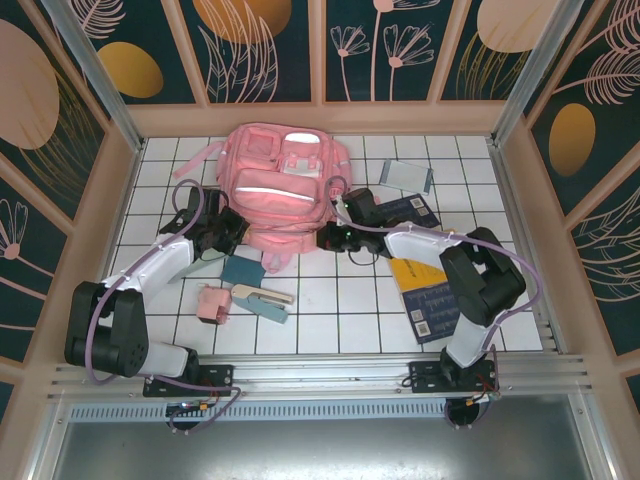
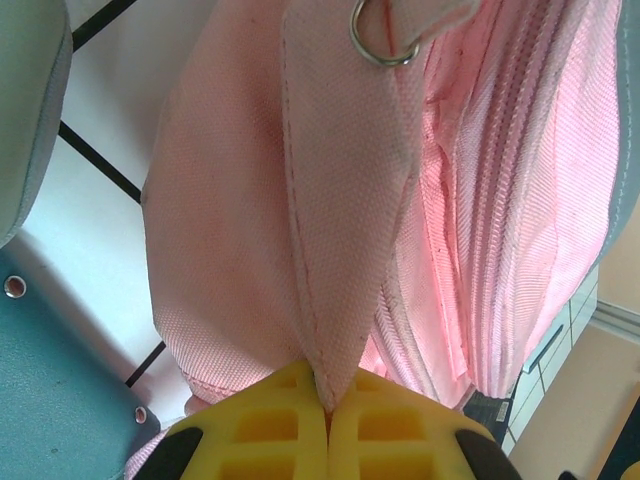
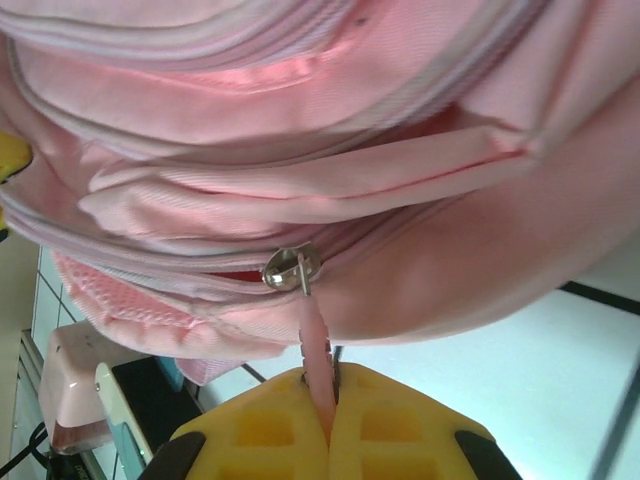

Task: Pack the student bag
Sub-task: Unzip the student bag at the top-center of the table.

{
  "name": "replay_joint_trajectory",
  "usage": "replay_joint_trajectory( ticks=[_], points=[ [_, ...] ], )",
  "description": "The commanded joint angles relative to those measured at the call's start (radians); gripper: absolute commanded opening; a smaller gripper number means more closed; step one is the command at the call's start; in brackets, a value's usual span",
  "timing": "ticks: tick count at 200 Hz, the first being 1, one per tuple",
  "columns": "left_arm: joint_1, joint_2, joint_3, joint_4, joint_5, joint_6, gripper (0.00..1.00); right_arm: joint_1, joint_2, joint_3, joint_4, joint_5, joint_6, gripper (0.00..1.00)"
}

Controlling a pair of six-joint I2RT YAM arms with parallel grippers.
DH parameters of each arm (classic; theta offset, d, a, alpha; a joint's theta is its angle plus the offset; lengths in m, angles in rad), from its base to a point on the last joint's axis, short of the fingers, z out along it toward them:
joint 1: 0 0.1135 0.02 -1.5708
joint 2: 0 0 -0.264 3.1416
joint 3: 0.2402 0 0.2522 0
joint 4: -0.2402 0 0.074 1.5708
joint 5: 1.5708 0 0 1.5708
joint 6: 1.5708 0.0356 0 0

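The student bag (image 1: 280, 185), a big pink backpack with silvery strips, lies at the back middle of the tiled table. At its near left corner my left gripper (image 1: 228, 228) is shut; in the left wrist view its yellow fingertips (image 2: 328, 405) pinch a pink fabric tab (image 2: 345, 200) that carries a metal ring (image 2: 380, 45). At the bag's near right corner is my right gripper (image 1: 335, 238). In the right wrist view it (image 3: 330, 400) is shut on the pink zip pull (image 3: 315, 335), which hangs from a silver slider (image 3: 290, 270) on the bag's zip.
In front of the bag lie a teal notebook (image 1: 242, 270), a small pink object (image 1: 212, 303) and a cream and teal stapler (image 1: 262, 295). On the right are a blue and yellow book (image 1: 425, 290), a dark book (image 1: 410, 210) and a grey pouch (image 1: 408, 177). Wooden walls ring the table.
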Motion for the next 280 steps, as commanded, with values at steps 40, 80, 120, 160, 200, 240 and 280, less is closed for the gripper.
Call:
replay_joint_trajectory(
  ticks=[40, 80, 120, 160, 200, 240, 280],
  points=[
    [0.045, -0.039, 0.030, 0.021, -0.069, 0.035, 0.00, -0.133, 0.057, 0.066, -0.235, 0.135, -0.091, 0.00],
    [0.049, -0.045, 0.039, 0.014, -0.063, 0.042, 0.00, -0.184, 0.113, 0.174, -0.349, 0.304, -0.132, 0.00],
    [0.050, -0.043, 0.038, 0.019, -0.045, 0.047, 0.00, -0.263, 0.164, 0.267, -0.348, 0.297, -0.120, 0.00],
    [0.050, -0.044, 0.027, 0.046, -0.010, 0.061, 0.00, -0.324, 0.274, 0.438, -0.370, 0.239, -0.105, 0.00],
    [0.039, -0.032, 0.017, 0.106, 0.067, 0.090, 0.00, -0.348, 0.361, 0.561, -0.393, 0.245, -0.113, 0.04],
    [-0.112, 0.063, 0.096, 0.162, 0.104, 0.141, 0.00, -0.354, 0.401, 0.628, -0.375, 0.226, -0.088, 0.24],
    [-0.194, 0.159, 0.145, 0.162, 0.088, 0.164, 0.00, -0.340, 0.286, 0.535, -0.366, 0.390, -0.086, 0.99]
  ],
)
